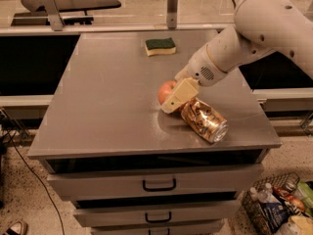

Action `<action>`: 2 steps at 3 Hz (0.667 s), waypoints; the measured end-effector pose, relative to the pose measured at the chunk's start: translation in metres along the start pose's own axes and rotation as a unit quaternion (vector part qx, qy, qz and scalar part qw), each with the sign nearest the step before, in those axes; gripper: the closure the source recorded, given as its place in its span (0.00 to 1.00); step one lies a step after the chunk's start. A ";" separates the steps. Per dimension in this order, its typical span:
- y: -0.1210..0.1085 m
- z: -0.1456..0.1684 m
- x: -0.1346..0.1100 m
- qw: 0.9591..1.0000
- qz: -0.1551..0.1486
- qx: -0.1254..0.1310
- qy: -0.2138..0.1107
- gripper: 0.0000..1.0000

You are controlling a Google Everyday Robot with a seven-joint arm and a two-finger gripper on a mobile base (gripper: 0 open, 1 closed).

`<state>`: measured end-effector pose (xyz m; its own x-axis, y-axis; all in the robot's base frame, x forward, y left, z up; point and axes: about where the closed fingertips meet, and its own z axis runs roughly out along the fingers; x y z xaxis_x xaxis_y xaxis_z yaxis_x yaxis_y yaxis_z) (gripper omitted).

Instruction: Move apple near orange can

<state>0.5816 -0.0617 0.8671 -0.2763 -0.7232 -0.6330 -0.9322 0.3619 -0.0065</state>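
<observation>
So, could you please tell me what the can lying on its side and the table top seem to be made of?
The golden-orange drink can looks like thin metal, glossy: bright highlights and a silver end. The grey table top is probably brushed steel, with a dull sheen and soft reflections. The cream tool, open at the round red-orange apple beside the can, looks like matte plastic.
</observation>
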 end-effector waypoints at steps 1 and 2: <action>0.000 -0.001 0.002 1.000 -0.013 -0.001 -0.006 0.00; -0.002 -0.003 0.002 1.000 -0.019 -0.001 -0.013 0.00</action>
<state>0.5816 -0.0659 0.8682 -0.2347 -0.7210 -0.6520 -0.9422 0.3337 -0.0299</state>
